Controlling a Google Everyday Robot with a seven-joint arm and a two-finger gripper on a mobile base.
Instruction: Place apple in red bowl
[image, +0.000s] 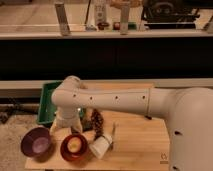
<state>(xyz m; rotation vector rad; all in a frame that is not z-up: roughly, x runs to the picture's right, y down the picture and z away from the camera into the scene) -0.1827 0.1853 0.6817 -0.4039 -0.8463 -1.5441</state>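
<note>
The red bowl (63, 150) stands at the front left of the wooden table. A small yellowish apple (74, 144) lies inside it, near the middle. My gripper (74, 131) hangs from the white arm just above the bowl's far rim, close over the apple. The wrist hides no part of it. The purple bowl (36, 142) with a pale inside stands right beside the red bowl on its left.
A white cup (101, 147) lies on its side just right of the red bowl. A brown snack bag (96, 123) lies behind the cup. A green tray (46, 102) sits at the table's back left. A dark counter runs behind the table.
</note>
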